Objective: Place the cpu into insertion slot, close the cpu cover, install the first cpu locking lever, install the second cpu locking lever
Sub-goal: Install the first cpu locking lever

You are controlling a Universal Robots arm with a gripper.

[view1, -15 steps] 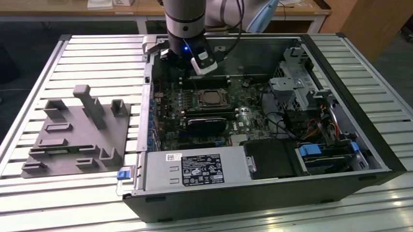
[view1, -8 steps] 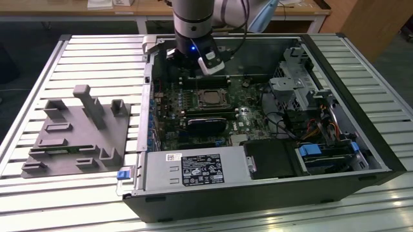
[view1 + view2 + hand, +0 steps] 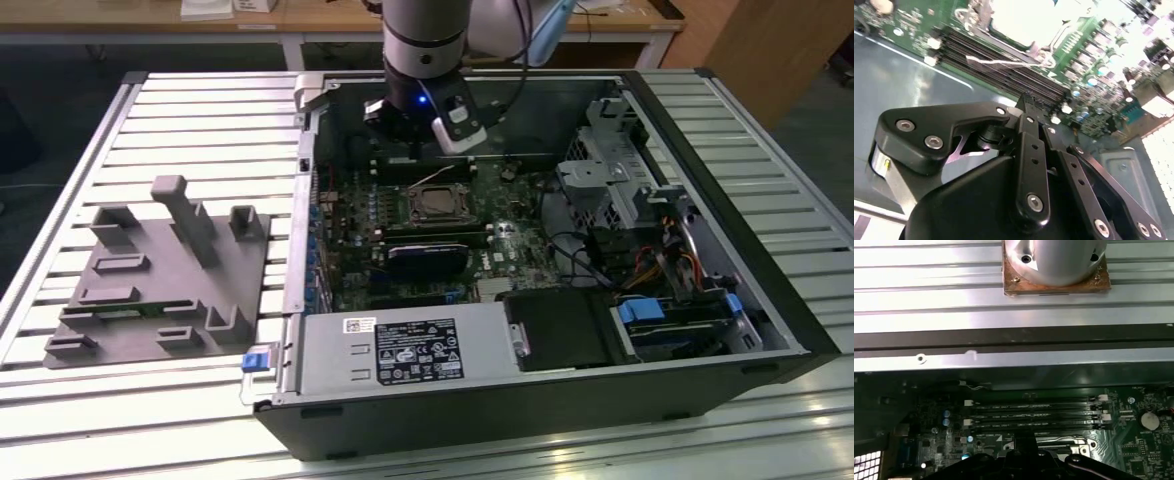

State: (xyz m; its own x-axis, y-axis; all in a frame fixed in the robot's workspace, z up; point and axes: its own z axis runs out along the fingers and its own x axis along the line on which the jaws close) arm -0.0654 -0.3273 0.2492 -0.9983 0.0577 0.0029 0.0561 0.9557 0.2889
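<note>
Hovering beside the insertion slot (image 3: 438, 205), above memory slots (image 3: 1004, 65), jaws pressed together.

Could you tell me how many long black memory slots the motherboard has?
8: the memory slots lie side by side in two banks, one between the case wall and the insertion slot, one beyond it; the gripper may hide more.

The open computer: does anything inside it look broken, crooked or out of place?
Nothing looks broken or spilled. One oddity: beside the insertion slot, a thin metal lever seems unhooked. In the second wrist view it juts across the memory slots instead of lying along the socket's edge.
</note>
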